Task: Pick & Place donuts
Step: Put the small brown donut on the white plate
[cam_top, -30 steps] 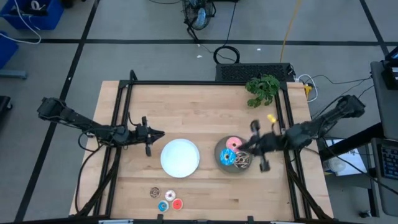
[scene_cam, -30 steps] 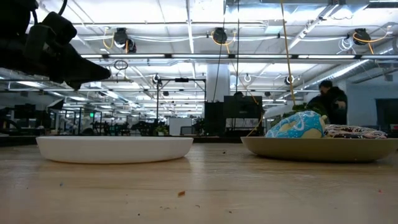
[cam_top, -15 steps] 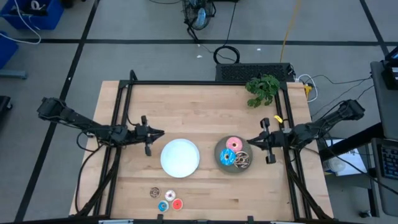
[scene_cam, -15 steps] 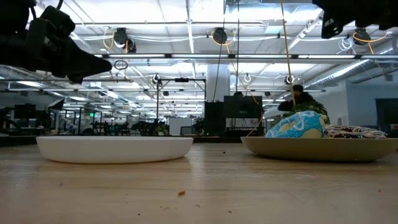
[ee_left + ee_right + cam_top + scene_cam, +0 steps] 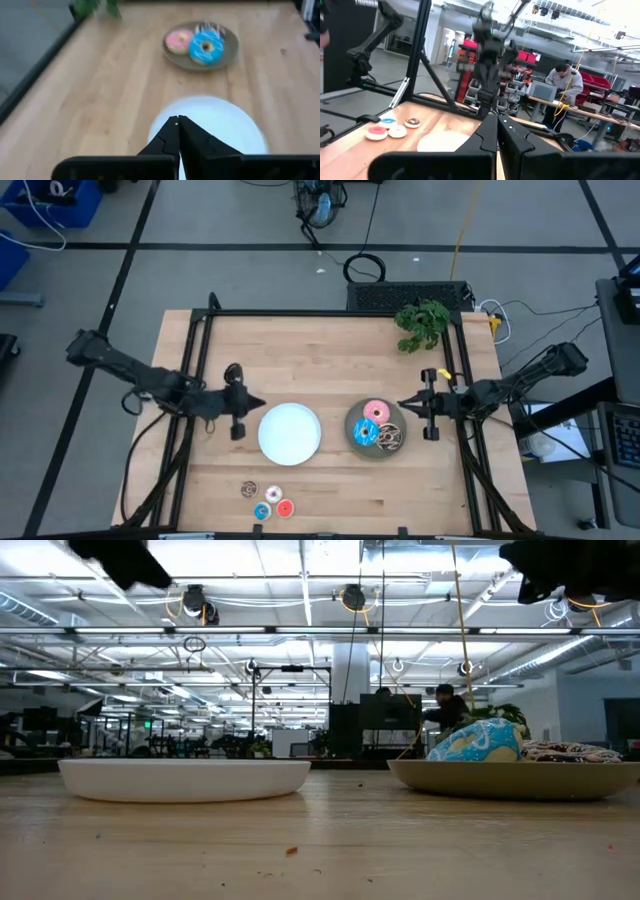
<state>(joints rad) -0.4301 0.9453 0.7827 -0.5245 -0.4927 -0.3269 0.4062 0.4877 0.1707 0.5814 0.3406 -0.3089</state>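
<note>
While both end effectors hang closed and empty, the donuts wait.
Three large donuts [image 5: 376, 424] fill the grey plate [image 5: 354, 436], centre-right, just left of the right end effector [image 5: 403, 406]; the left end effector [image 5: 259, 401] is farther.

Seven donuts are sitting on the bench [image 5: 300, 340]: three larger donuts [image 5: 377, 424] on the grey plate [image 5: 353, 421] and four mini donuts [image 5: 267, 500] on the wood. Two plates are lying there, the grey one and a white plate [image 5: 290, 432].
</note>
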